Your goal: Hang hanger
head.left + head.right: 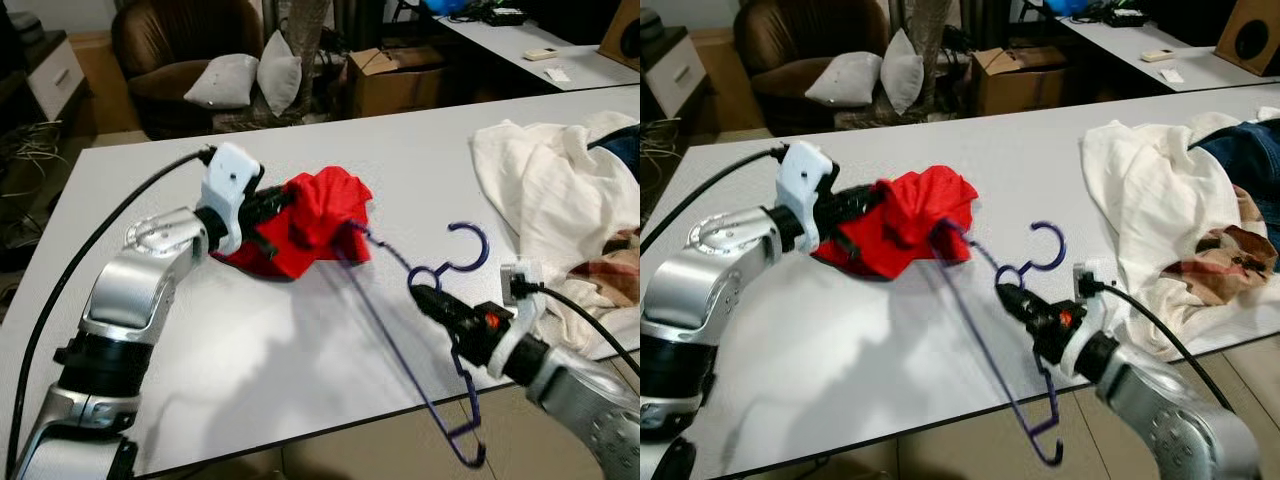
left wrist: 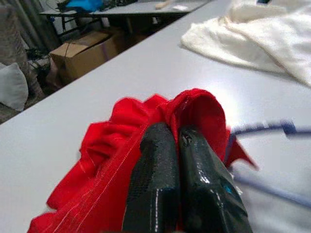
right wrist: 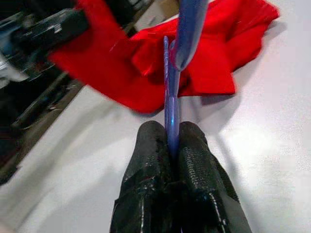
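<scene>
White table (image 1: 300, 340), brown armchair (image 1: 175, 50) behind

Garment (image 1: 315, 220) on table (image 1: 420, 160) left of hanger (image 1: 440, 300), cloth pile (image 1: 550, 200) at right

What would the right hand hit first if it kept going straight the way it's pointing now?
Most likely the red garment. The right hand, shut on the blue hanger, points along the hanger toward that cloth, which the left hand grips over the white table. Depth is uncertain.
</scene>
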You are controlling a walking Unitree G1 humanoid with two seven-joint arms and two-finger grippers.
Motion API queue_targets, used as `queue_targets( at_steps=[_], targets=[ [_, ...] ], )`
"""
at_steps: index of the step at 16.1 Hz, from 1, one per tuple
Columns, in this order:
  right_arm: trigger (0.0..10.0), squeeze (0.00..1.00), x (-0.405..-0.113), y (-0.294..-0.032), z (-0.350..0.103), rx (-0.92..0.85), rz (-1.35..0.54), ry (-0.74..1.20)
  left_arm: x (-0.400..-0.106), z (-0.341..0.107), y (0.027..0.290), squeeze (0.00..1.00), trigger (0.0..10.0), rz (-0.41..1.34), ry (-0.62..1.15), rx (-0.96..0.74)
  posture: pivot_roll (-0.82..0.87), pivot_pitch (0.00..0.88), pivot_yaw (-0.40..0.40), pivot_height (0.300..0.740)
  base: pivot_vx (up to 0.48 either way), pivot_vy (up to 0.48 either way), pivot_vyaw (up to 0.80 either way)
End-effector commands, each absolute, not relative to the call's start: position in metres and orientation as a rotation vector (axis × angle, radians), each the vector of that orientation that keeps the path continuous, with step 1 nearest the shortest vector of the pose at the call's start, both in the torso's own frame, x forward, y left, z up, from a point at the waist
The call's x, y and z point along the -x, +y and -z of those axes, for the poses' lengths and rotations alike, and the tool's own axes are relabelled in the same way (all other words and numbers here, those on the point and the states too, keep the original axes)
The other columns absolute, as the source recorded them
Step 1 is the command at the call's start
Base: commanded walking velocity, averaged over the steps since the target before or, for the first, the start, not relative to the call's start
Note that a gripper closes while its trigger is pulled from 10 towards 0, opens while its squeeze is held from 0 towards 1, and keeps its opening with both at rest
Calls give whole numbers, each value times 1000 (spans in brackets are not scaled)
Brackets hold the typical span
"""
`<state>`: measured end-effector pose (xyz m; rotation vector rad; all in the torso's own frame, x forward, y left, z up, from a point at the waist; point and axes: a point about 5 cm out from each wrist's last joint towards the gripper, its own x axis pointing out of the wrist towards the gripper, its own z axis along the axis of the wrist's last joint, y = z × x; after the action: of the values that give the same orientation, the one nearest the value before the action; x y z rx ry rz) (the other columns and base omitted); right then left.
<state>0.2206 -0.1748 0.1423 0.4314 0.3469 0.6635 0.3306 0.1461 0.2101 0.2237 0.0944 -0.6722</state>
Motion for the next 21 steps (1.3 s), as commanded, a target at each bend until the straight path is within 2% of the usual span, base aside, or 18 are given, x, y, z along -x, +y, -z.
queue_targets(
  at_steps=[1, 3, 5, 7, 9, 10, 14, 16, 18, 21],
  targets=[
    [10000, 0, -218, -175, -150, -426, -690, 328, -331, -221, 146, 0, 0, 661, 62, -205, -92, 0, 73, 740, 0, 0, 0],
    [10000, 0, -215, -174, -153, -408, -754, 325, -333, -254, 145, 0, 0, 662, -77, -106, -88, 0, 73, 740, 0, 0, 0],
    [10000, 0, -210, -173, -159, -369, -810, 303, -337, -264, 147, 0, 0, 646, -94, -124, -87, 0, 70, 740, 0, 0, 0],
    [10000, 0, -222, -185, -165, -286, -705, 209, -340, -268, 149, 0, 0, 622, -101, -100, -86, 0, 69, 740, 0, 0, 0],
    [10000, 0, -230, -195, -169, -45, -625, 153, -341, -275, 150, 0, 0, 622, -122, -42, -86, 0, 69, 740, 0, 0, 0],
    [10000, 0, -233, -197, -171, 21, -622, 132, -341, -277, 148, 0, 0, 630, -124, -31, -90, 0, 76, 740, 0, 0, 0],
    [10000, 0, -235, -186, -168, 336, -693, 92, -344, -274, 145, 0, 0, 633, -116, -16, -94, 0, 75, 740, 0, 0, 0],
    [10000, 0, -237, -173, -159, 448, -722, 76, -343, -273, 141, 0, 0, 651, -113, 10, -90, 0, 74, 740, 0, 0, 0],
    [10000, 0, -240, -168, -155, 524, -700, 57, -343, -273, 141, 0, 0, 646, -113, 47, -84, 0, 71, 740, 0, 0, 0],
    [10000, 0, -246, -169, -156, 774, -625, -53, -349, -273, 148, 0, 0, 609, -116, 144, -82, 0, 68, 740, 0, 0, 0]
  ],
)
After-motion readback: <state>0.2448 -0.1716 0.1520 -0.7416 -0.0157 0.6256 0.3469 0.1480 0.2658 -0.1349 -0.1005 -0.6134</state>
